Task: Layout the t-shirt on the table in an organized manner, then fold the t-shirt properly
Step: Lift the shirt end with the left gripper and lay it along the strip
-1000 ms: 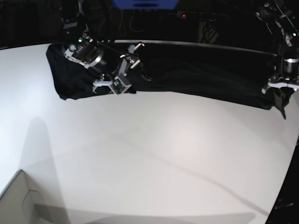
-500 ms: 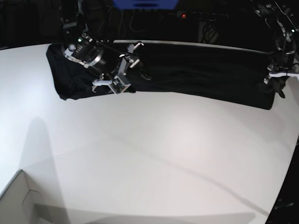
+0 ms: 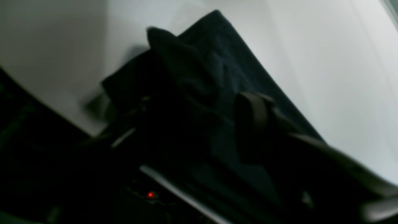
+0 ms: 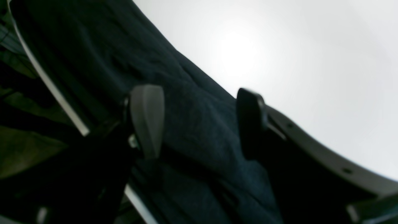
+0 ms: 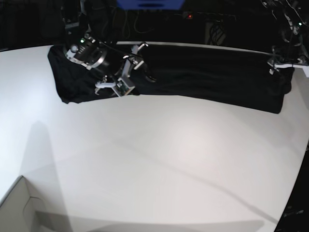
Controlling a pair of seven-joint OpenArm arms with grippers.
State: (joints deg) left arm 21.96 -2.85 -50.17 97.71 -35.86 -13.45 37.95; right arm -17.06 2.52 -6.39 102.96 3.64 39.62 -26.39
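Note:
The black t-shirt (image 5: pixel 207 77) lies stretched in a long band along the far side of the white table (image 5: pixel 169 159). My right gripper (image 5: pixel 123 77) hangs over its left part. In the right wrist view that gripper (image 4: pixel 197 121) is open, both fingers wide apart, with the t-shirt (image 4: pixel 192 130) under them. My left gripper (image 5: pixel 288 63) is above the shirt's right end. The left wrist view is blurred: the left gripper (image 3: pixel 186 124) looks open, and the t-shirt (image 3: pixel 214 71) lies loose on the table (image 3: pixel 326 62) below.
A pale box corner (image 5: pixel 19 208) sits at the bottom left. The table's curved edge (image 5: pixel 294 193) runs down the right side. Behind the table it is dark, with a small red light (image 5: pixel 189 16) and a blue object (image 5: pixel 149 4).
My left gripper has come down and moved back from the shirt's right corner and let it go; that corner now lies on the table. The right arm has not moved.

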